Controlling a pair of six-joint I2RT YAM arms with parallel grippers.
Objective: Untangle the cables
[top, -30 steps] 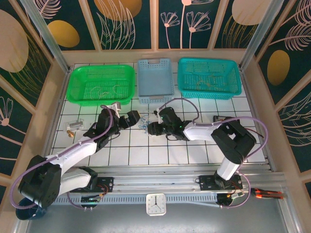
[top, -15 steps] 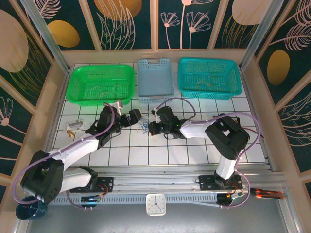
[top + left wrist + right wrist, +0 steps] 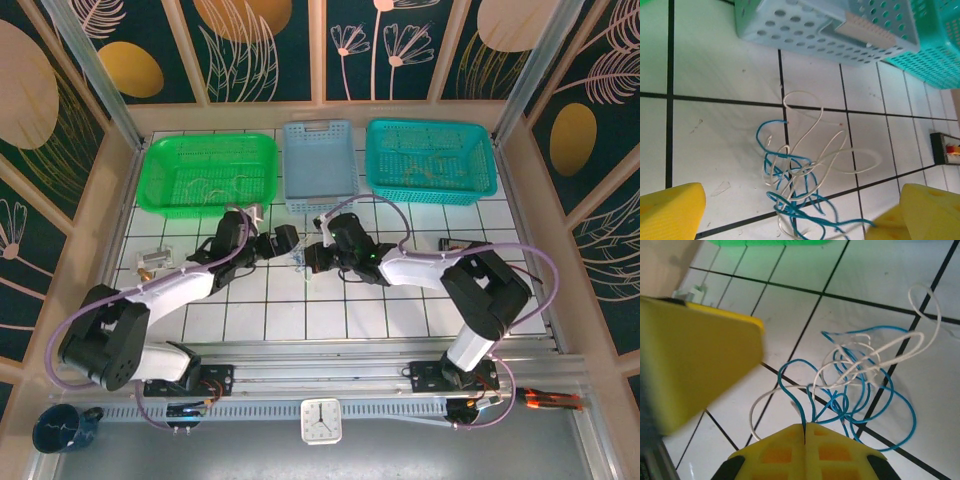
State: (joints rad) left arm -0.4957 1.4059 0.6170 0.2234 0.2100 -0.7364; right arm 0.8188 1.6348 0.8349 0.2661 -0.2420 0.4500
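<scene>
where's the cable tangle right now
In the top view the cables lie on the table in front of the pale blue basket, between the left pincer and the right pincer, which grips the blue one.

Three baskets are lining the far edge of a white tiled bench (image 3: 330, 320).
A green basket (image 3: 210, 172) is sitting at the left, a pale blue basket (image 3: 320, 165) in the middle and a teal basket (image 3: 430, 158) at the right, each just beside the next. A small clear object (image 3: 152, 260) is lying near the left edge and a small black box (image 3: 455, 244) is lying toward the right. In front of the bench, a clock (image 3: 321, 420) is facing up, a dark cup (image 3: 60, 428) is standing at the left corner and a red-handled tool (image 3: 550, 400) is lying at the right.
</scene>
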